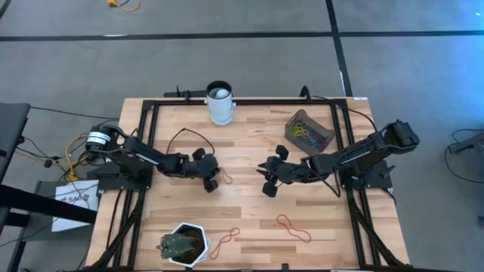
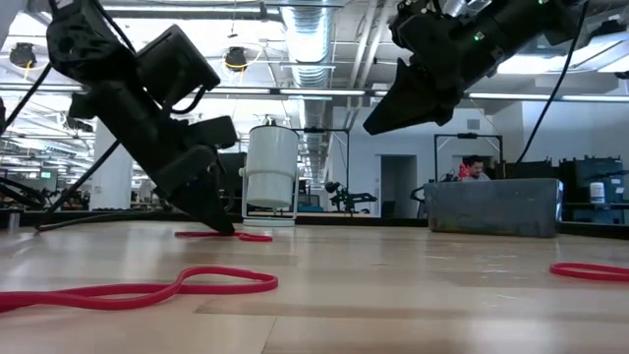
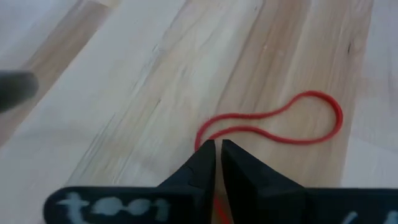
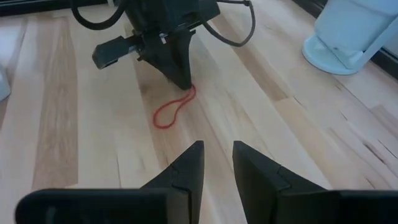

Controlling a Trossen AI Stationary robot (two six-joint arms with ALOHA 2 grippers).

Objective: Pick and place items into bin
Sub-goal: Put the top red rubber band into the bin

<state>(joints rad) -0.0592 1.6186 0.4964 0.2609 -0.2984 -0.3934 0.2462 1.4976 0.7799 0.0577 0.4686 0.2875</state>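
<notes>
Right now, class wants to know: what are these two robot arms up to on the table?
They are clearing rubber bands into a small bin, which already holds several. The left gripper is down on the table, its tips just over one end of a red rubber band near the table's middle. The right gripper hangs above the wood with its fingers apart, holding nothing, facing the left one. Two more red bands lie loose near the front edge, beside a white plant pot.

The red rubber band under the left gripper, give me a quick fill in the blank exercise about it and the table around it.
1. The left gripper is just over one end of a ____ rubber band.
2. The right gripper hangs above the table with its fingers ____.
3. The bin sits on the table's ____ side.
4. The white cup stands ____.

Missing words: red; open; right; upright
</notes>
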